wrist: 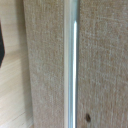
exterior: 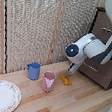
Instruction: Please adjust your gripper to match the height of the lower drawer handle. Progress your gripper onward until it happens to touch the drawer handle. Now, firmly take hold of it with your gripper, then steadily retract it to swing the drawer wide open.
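Exterior view. A bulky white robot arm [exterior: 91,46] reaches in from 2 o'clock across a pale wooden worktop [exterior: 76,102]. A round joint with a blue-lit centre sits mid-frame, and below it the arm narrows to the tool [exterior: 72,69], which points down toward 7 o'clock just above the worktop. Its dark fingers are too small and blurred to tell whether they are parted or closed. At 3 o'clock stands a dark brown wooden cabinet [exterior: 104,73] with flat fronts. One silver bar handle [exterior: 106,29] shows on an upper front; the lower drawer front shows below the arm. A woven, straw-coloured screen [exterior: 31,23] in wooden frames fills the background. On the worktop, near the tool at 6 o'clock, lies a small orange object [exterior: 65,79]. Beside it stands a pink cup [exterior: 48,82], then a blue mug [exterior: 34,71] toward 9 o'clock. A round white plate [exterior: 1,96] with a patterned rim lies at 8 o'clock.

Wrist view. Only a close, blurred surface appears: the brown, wood-textured cabinet front crossed from 12 to 6 o'clock by a thin, shiny metal strip [wrist: 73,65]. Pale wood [wrist: 12,80] shows at 9 o'clock, and a dark edge at the frame border. No fingers or cups are seen here.
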Motion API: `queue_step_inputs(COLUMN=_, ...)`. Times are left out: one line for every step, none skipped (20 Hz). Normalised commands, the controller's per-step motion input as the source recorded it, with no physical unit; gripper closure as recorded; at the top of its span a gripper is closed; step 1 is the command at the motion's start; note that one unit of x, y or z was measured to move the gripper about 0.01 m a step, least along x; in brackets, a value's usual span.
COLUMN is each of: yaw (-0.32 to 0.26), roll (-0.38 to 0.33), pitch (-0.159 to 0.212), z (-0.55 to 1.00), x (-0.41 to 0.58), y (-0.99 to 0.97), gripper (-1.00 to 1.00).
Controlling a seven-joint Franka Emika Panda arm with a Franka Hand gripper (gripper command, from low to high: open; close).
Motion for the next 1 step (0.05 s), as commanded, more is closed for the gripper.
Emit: queue_step_inputs(yaw=-0.147, roll=0.319, pitch=-0.011, z=0.16, x=0.0, y=0.4, gripper=-1.0)
